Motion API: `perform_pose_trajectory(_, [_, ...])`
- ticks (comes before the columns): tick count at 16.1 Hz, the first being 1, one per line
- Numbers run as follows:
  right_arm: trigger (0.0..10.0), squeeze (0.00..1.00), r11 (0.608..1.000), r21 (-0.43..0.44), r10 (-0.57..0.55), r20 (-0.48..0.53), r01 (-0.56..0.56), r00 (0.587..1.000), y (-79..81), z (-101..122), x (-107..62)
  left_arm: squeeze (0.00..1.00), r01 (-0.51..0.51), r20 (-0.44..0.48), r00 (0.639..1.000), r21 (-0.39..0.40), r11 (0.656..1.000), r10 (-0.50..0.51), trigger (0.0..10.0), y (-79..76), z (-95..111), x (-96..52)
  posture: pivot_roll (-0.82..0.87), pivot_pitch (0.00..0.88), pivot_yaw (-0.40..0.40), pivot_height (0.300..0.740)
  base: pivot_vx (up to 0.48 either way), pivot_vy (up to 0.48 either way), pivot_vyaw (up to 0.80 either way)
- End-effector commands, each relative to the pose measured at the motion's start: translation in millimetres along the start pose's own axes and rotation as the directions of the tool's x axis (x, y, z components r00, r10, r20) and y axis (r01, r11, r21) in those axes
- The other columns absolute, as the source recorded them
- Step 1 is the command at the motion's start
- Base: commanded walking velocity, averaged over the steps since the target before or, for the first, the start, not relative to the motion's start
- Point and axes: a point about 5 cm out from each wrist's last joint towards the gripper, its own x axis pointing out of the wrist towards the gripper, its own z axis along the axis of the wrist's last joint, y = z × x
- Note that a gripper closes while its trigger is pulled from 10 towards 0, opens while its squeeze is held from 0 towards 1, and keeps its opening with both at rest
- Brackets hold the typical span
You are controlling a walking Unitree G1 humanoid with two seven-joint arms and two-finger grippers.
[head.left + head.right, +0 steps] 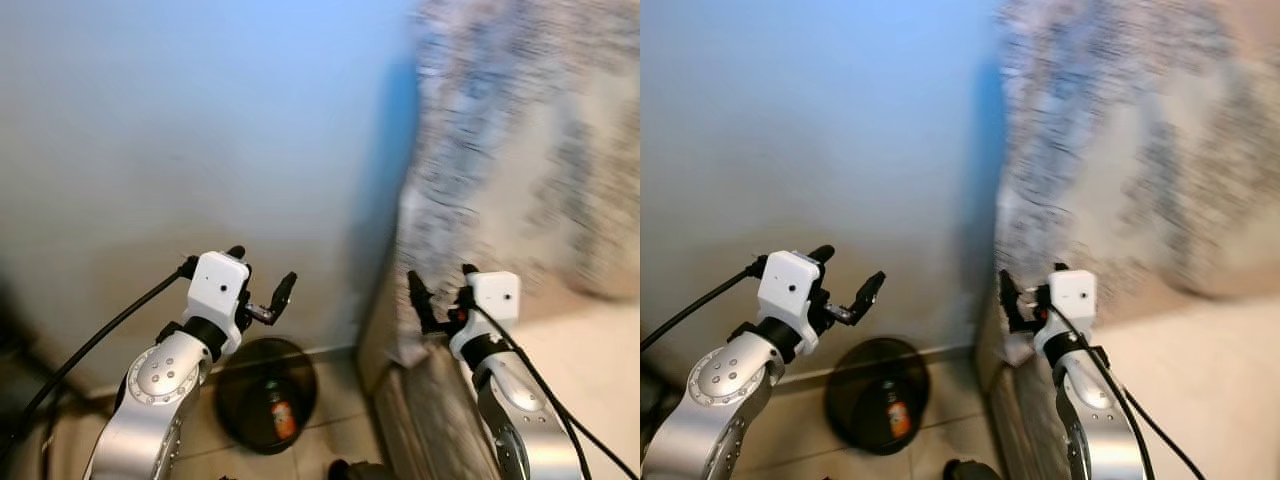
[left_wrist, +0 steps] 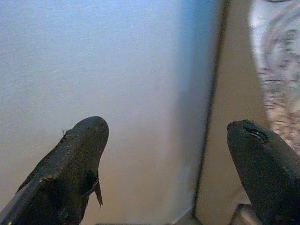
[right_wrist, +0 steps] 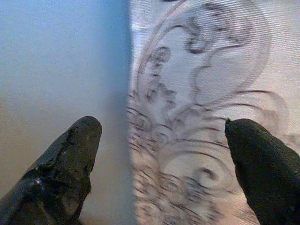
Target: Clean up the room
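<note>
Both the left gripper (image 1: 262, 277) and right gripper (image 1: 440, 289) were spread wide and empty, raised before a pale wall (image 1: 180, 150) and patterned cloth (image 3: 201, 93).

Both head views look forward and down from above the raised arms, close to a pale wall (image 1: 200, 130), with a patterned fabric (image 1: 520, 130) at 2 o'clock and a dark round bin (image 1: 265, 395) at 6 o'clock. The left wrist camera faces the wall along its fingers (image 2: 75, 159); the right wrist camera sits near the fabric.
</note>
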Motion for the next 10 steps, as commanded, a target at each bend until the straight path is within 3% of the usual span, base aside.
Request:
perform_pose_trajectory(1, [10.0,0.00,1.000,-0.013,-0.008,0.018,0.008,1.000,1.8,6,-1.5,0.00,-0.011,0.010,1.000,0.032,0.999,0.011,10.0,0.0,3,0.0,-0.01,0.000,-0.025,0.740,0.000,0.000,-0.80])
perform_pose_trajectory(4, [10.0,0.00,0.993,-0.031,-0.112,0.085,0.115,0.990,-7.8,24,-4.1,0.00,-0.023,0.020,1.000,0.046,0.999,0.022,10.0,-1.6,7,-2.0,0.00,0.000,-0.030,0.740,0.000,0.000,-0.80])
perform_pose_trajectory(5, [10.0,0.00,0.984,-0.001,-0.176,0.071,0.176,0.982,-13.8,26,-3.4,0.00,-0.025,0.023,0.999,0.045,0.999,0.024,10.0,-1.5,8,-1.4,0.00,0.000,-0.029,0.740,0.000,0.000,-0.80])
perform_pose_trajectory(9, [10.0,0.00,0.968,0.097,-0.232,-0.015,0.232,0.973,-20.8,16,-2.3,0.00,-0.026,0.036,0.999,0.017,1.000,0.025,10.0,0.5,14,4.4,0.00,0.000,-0.021,0.740,0.000,0.000,-0.79])
perform_pose_trajectory(10, [10.0,0.00,0.971,0.084,-0.220,-0.036,0.222,0.975,-19.4,13,-2.1,0.00,-0.027,0.041,0.999,0.011,1.000,0.027,10.0,0.2,14,4.7,0.00,0.000,-0.019,0.740,0.000,0.000,-0.80])
